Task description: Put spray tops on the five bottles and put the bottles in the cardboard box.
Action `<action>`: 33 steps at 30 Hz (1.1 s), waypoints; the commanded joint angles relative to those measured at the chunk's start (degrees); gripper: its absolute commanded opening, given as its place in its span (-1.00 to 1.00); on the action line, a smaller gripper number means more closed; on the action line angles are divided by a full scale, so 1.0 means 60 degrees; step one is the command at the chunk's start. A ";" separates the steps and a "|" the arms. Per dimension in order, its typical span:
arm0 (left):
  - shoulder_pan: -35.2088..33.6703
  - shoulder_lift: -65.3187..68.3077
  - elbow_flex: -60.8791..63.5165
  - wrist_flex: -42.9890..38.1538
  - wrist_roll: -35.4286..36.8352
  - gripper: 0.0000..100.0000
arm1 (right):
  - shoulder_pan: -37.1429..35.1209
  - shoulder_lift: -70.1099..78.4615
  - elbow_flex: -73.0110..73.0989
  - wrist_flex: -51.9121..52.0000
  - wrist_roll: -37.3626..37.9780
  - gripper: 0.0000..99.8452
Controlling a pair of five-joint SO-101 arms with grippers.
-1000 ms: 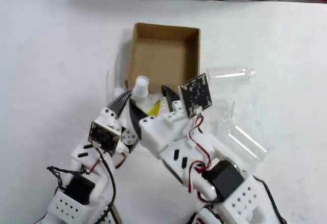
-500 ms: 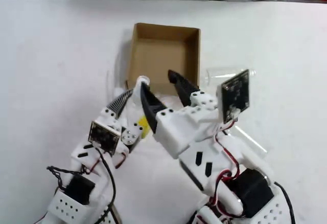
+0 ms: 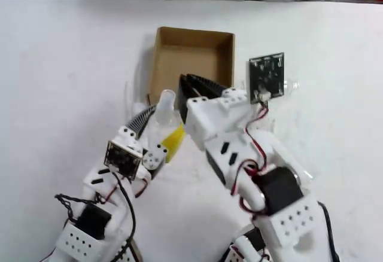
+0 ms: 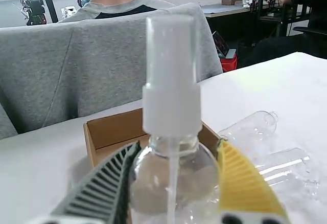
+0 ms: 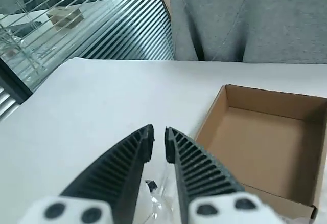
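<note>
A clear bottle [image 4: 171,183] with a white spray top [image 4: 171,81] stands upright in my left gripper [image 4: 179,152], which is shut on its shoulder between the grey and the yellow finger. From above, the spray top [image 3: 165,103] and left gripper [image 3: 161,123] sit just in front of the cardboard box [image 3: 188,64]. My right gripper [image 3: 187,82] hangs over the box's near edge beside the spray top, shut and holding nothing. From its own wrist the right gripper [image 5: 157,134] shows ribbed black fingers nearly touching, with the open box [image 5: 260,137] beyond.
Clear bottles without tops lie on the table to the right of the box [image 4: 110,129]: one [image 4: 253,127] close to it and another [image 4: 286,165] nearer the arms. One bottle [image 3: 288,85] is partly hidden behind the right arm's camera board. A seated person in grey is behind the table's far edge.
My right gripper, open around the spray top before, has lifted toward the box and shut its fingers. The left gripper has kept the bottle in the same place.
</note>
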 commanded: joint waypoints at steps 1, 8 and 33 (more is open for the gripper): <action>0.0051 -0.0183 -0.0044 0.0029 0.0044 -0.96 | -0.0183 0.0667 -0.0469 -0.0374 0.0103 -0.97; 0.0051 -0.0183 -0.0044 0.0029 0.0029 -0.96 | -0.0960 0.0300 -0.0425 0.0344 0.0073 -0.97; -0.0139 -0.0212 -0.0044 -0.0059 0.0029 -0.96 | 0.3714 -0.0154 0.0176 0.1077 0.0103 -0.96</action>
